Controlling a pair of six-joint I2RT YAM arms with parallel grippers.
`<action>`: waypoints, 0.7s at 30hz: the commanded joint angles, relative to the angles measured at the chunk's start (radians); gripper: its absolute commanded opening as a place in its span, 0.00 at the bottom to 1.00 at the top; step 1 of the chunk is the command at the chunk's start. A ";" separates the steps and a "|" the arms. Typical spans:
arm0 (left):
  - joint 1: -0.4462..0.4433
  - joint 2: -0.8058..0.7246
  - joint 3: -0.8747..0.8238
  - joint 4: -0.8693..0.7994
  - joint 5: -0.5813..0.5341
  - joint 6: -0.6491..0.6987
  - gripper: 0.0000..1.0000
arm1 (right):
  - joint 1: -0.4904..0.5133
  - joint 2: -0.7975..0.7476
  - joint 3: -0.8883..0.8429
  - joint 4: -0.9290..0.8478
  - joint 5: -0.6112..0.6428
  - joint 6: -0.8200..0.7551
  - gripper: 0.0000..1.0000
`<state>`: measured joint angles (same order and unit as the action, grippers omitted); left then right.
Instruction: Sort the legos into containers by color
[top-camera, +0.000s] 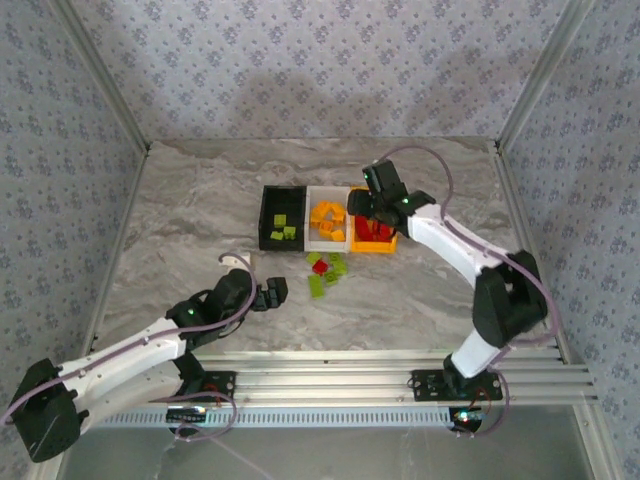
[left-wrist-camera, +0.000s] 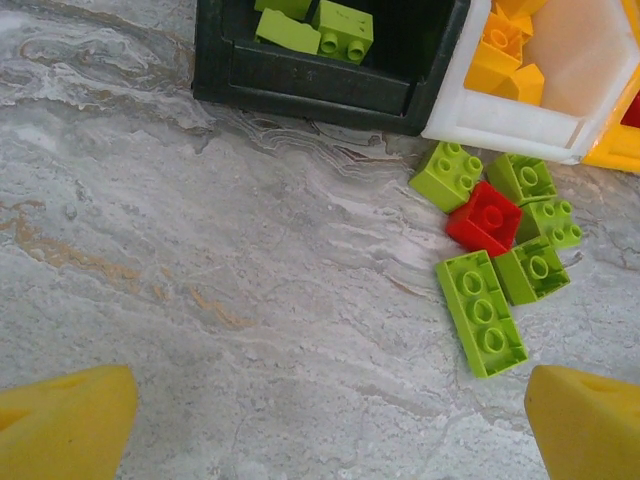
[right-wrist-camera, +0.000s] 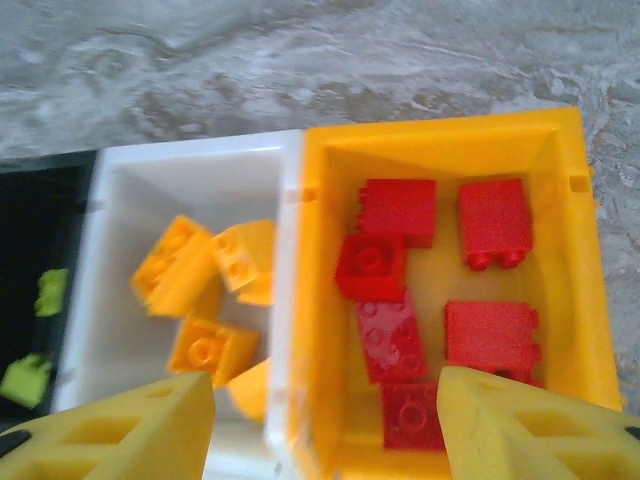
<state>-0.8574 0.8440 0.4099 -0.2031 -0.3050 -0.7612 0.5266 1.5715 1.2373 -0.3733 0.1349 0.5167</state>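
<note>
— The right gripper (right-wrist-camera: 320, 388), is it carrying anything?
— No. Its fingers are spread with nothing between them, and it hangs right over the orange bin (right-wrist-camera: 430, 135), where the red legos (right-wrist-camera: 390, 335) lie. I'd say reds go there and the orange-yellow ones (right-wrist-camera: 200, 350) go in the white bin (right-wrist-camera: 190, 165) touching it.
— And the left gripper (left-wrist-camera: 327, 385)?
— Wide apart too, and empty, low over the table (left-wrist-camera: 250, 250). It faces the loose pile just in front of the bins: several green bricks (left-wrist-camera: 482, 312) around one red brick (left-wrist-camera: 487, 215). The greens belong in the black bin (left-wrist-camera: 300, 85), I'd guess, since a few sit there already.
</note>
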 joint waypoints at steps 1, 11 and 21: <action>0.010 0.071 0.080 0.010 0.024 0.043 1.00 | 0.047 -0.112 -0.115 0.014 0.005 0.031 0.62; 0.000 0.495 0.302 0.106 0.186 0.181 0.91 | 0.143 -0.346 -0.398 0.041 0.023 0.105 0.63; -0.072 0.779 0.450 0.016 0.144 0.219 0.80 | 0.135 -0.470 -0.495 0.011 0.055 0.146 0.63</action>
<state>-0.9009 1.6047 0.8265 -0.1371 -0.1394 -0.5724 0.6685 1.1378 0.7547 -0.3374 0.1570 0.6399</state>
